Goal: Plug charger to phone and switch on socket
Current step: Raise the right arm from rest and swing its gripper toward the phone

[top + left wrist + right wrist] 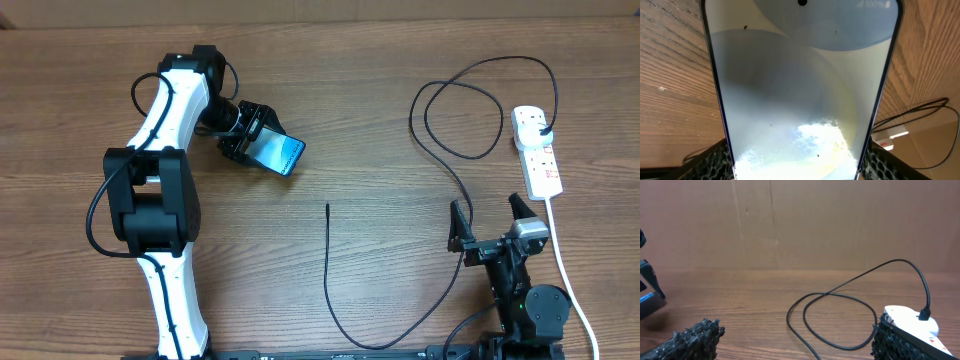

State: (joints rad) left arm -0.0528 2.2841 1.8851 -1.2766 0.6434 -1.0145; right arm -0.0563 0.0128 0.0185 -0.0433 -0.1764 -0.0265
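Phone: upper left of centre, tilted, pinched across its sides by left gripper.
Right gripper: lower right, spread, empty.
Charger: tip loose at centre, plug in socket at right edge.
Handling: grasp charger just behind tip; keep phone steady.
Table: wood grain.
Wall: plain brown.

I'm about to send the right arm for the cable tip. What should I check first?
1. Grip on phone by left fingers: ok.
2. Empty, open right fingers: ok.
3. Free, untouched charger tip: ok.
4. Plug seated in socket: ok.
5. Switch of socket on: cannot tell.
6. Port of phone facing the tip: cannot tell.
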